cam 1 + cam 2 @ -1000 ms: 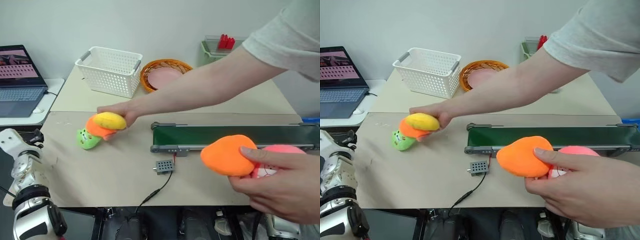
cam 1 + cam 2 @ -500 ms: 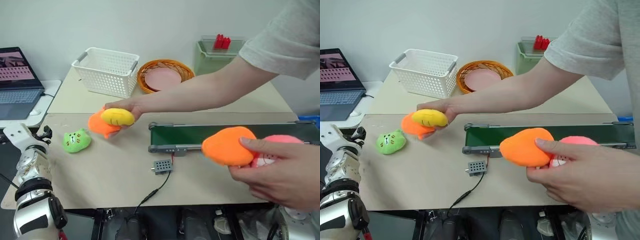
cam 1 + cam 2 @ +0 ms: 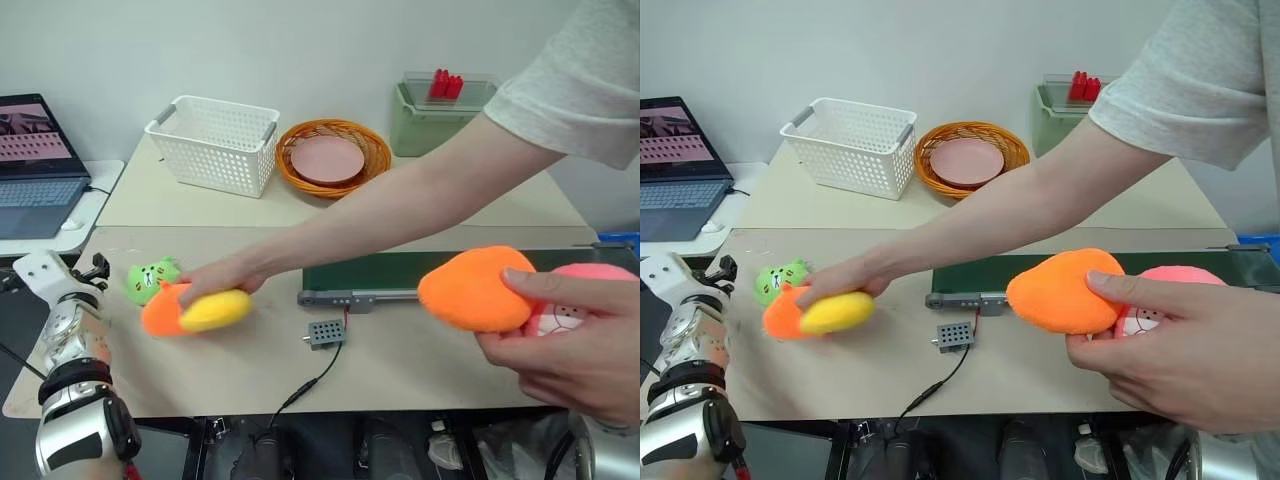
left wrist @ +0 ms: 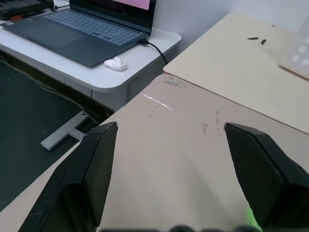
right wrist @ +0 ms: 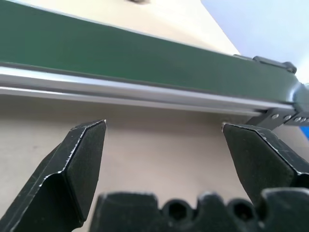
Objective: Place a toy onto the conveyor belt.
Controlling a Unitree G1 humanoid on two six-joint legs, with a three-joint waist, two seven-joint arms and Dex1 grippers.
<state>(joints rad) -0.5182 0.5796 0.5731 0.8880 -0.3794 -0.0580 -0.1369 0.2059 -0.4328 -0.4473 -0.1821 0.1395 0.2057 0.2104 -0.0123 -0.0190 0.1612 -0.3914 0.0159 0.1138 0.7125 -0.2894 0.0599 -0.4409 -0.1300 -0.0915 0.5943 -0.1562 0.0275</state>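
- Green plush toy (image 3: 152, 277) sits free on the counter (image 3: 250, 350), far left of the conveyor belt (image 5: 120, 55): looks soft, light; pinch its middle.
- Left end effector (image 4: 169, 159) and right end effector (image 5: 161, 154) gape wide, empty.

Head stereo pair looks down over table (image 3: 250, 360); wrist cameras sit close above same table, facing forward.
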